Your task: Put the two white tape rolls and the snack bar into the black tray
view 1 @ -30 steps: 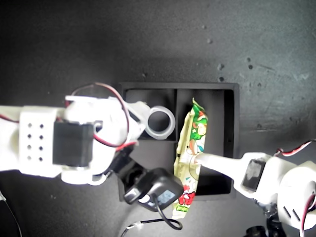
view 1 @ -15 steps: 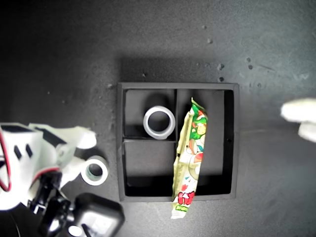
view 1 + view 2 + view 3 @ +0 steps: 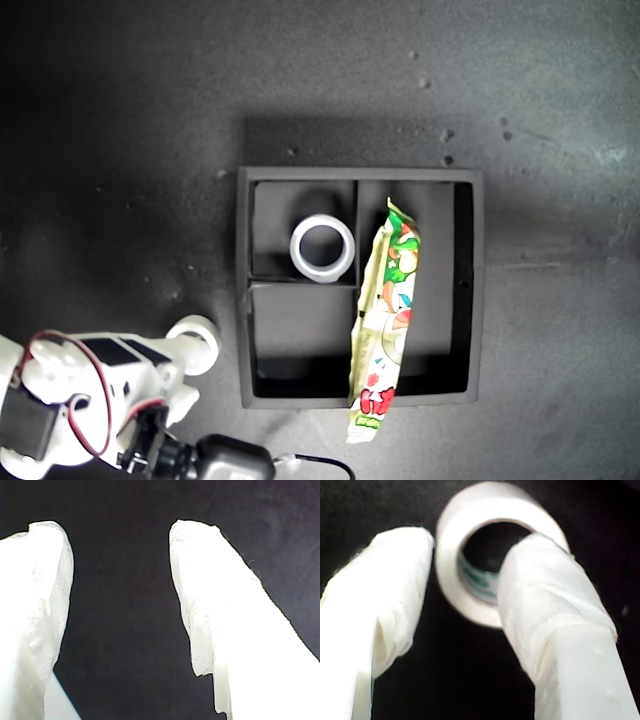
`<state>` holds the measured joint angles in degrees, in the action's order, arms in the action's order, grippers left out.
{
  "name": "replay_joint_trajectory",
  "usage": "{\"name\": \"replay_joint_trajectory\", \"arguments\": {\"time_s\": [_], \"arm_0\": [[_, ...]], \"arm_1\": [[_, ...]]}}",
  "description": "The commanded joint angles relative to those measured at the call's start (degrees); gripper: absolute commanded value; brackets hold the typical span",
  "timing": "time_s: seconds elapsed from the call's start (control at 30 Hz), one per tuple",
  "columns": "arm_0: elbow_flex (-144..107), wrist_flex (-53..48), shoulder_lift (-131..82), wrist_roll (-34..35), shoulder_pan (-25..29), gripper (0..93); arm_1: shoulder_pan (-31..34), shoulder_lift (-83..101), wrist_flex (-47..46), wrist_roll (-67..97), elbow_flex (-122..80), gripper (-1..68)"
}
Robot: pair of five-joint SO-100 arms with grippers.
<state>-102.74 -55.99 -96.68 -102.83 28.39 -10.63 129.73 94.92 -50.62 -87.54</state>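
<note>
**Status: one roll and the bar in the tray, one roll at my second pincer**

The dark desk (image 3: 120,120) carries the black tray (image 3: 245,300). The snack bar (image 3: 385,320) lies in the tray's long compartment, its lower end overhanging the rim. The plain white tape roll (image 3: 322,248) sits in the small upper compartment. At the exterior view's lower left, my second pincer (image 3: 465,585) is partly open, one finger (image 3: 540,585) across the green-cored tape roll (image 3: 470,575), outside the tray. My first pincer (image 3: 120,595) is spread open, holding nothing.
</note>
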Motion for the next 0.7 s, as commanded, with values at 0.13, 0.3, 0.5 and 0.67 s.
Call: {"name": "replay_joint_trajectory", "arguments": {"time_s": [0.13,0.3,0.5,0.67], "arm_0": [[-5.1,6.1,0.1,-3.5,0.4,9.7],[-7.2,8.5,0.6,-3.6,0.3,9.7],[-10.5,14.2,2.3,-3.4,0.2,9.8],[-13.1,15.6,4.8,-5.8,-0.7,5.6]], "arm_1": [[1.8,2.3,-2.1,-0.9,-2.4,12.1],[2.2,2.3,-4.0,-0.9,-5.0,12.3],[2.4,2.3,-4.7,-0.9,-6.2,12.4],[3.6,2.3,-5.3,-1.0,-6.4,12.5]]}}
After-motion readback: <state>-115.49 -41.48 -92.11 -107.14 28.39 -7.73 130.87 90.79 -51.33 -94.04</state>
